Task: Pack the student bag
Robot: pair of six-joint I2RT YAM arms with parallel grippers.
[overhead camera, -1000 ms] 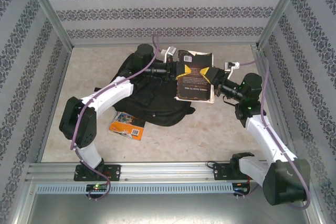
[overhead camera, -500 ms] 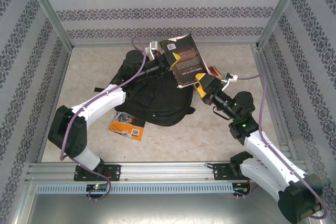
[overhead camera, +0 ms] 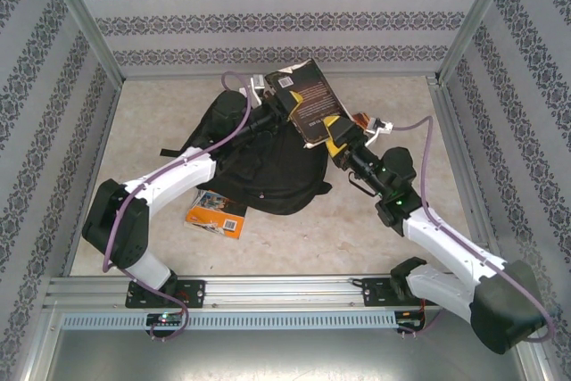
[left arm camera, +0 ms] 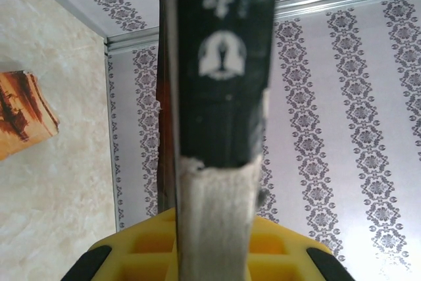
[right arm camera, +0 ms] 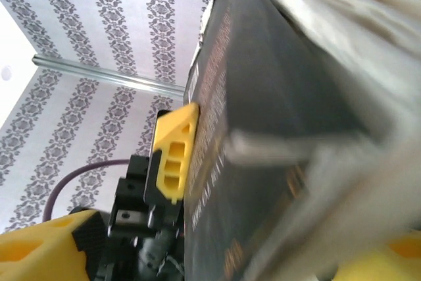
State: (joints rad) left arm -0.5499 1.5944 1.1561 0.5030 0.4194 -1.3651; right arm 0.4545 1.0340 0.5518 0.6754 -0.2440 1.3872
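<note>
Student bag (overhead camera: 268, 167), a black soft backpack, lying slumped on the table (overhead camera: 384, 220) near the middle of its far edge, straps trailing toward the left edge; from the overhead view it cannot be told whether its main zip stands open. Left gripper (overhead camera: 282, 106) clamped narrow on the dark-covered book (overhead camera: 308, 111), its yellow fingers (left arm camera: 296, 255) pinching the volume by one edge near the spine, so that the book hangs in the air above the far-right part of the bag, tilted, cover toward the overhead camera; the edge grip leaves the opposite end free, presumably to be steered into the bag. Right gripper (overhead camera: 340, 140) set at the book's lower corner, jaws standing wide on either side of it; whether they press on the cover or merely bracket it cannot be told; the likely purpose is to steady or re-aim the book. Orange paperback (overhead camera: 217, 213) flat on the table at the bag's near-left side, just beside or touching the fabric, not yet packed. Judged stage: early; first book raised, none visibly inside.
</note>
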